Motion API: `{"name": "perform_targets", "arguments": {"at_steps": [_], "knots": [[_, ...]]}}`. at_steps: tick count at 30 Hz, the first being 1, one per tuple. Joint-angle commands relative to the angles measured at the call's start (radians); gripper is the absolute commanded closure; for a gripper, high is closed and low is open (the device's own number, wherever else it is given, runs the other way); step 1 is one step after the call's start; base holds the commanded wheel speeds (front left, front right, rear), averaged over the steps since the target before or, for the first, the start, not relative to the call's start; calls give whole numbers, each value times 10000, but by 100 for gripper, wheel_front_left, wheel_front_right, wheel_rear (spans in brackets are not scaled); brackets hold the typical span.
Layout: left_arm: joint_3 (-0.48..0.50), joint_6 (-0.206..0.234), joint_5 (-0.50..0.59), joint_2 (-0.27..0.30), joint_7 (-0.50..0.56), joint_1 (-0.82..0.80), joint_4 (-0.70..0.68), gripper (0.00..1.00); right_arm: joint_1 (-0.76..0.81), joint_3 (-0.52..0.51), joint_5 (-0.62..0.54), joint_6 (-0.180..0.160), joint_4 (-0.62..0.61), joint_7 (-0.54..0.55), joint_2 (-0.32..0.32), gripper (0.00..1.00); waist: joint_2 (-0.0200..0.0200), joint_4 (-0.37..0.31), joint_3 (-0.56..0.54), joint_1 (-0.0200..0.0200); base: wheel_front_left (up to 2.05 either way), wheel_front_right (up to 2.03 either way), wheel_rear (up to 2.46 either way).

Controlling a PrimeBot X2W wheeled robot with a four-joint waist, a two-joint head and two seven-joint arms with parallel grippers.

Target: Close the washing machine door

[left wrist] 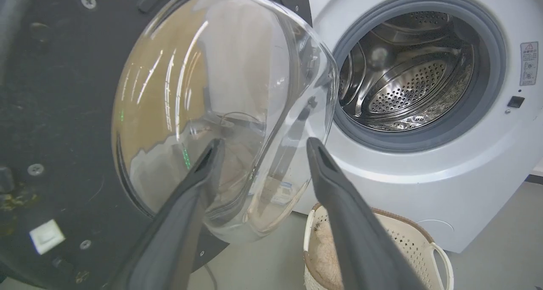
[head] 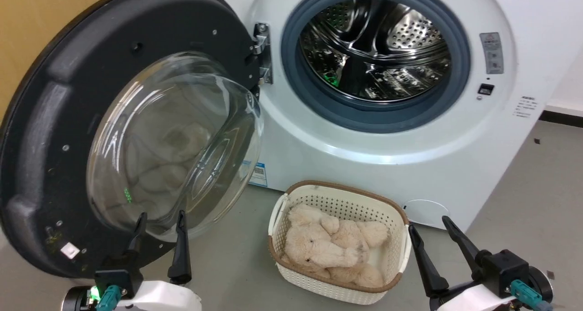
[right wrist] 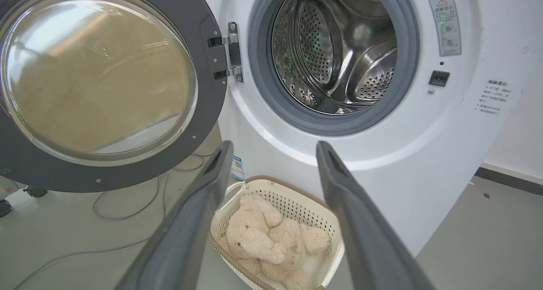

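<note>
Your left gripper (head: 162, 214) is spread and holds nothing. Its tips sit right at the lower edge of the glass bowl (head: 173, 142) of the washing machine door (head: 50, 133) — whether they touch the glass is hard to tell from these views. The door stands wide open, ahead of and above that gripper, hinged to the washing machine (head: 455, 165) off to its right. Your right gripper (head: 428, 222) is spread and empty too — just to its left sits the basket (head: 339, 189) with a plush toy (head: 323, 249) inside.
</note>
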Motion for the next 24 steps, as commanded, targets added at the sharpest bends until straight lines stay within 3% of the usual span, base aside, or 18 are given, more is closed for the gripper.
{"name": "perform_targets", "arguments": {"at_steps": [1,24], "knots": [[32,43,-58,-3,-88,168,-57,0,-56,47,81,3,42,-88,-8,0,0,59,17,0,0,0,0],[345,290,-607,-4,-652,644,-454,0,-516,1061,658,4,663,-652,-281,0,0,1234,78,0,0,0,0]]}}
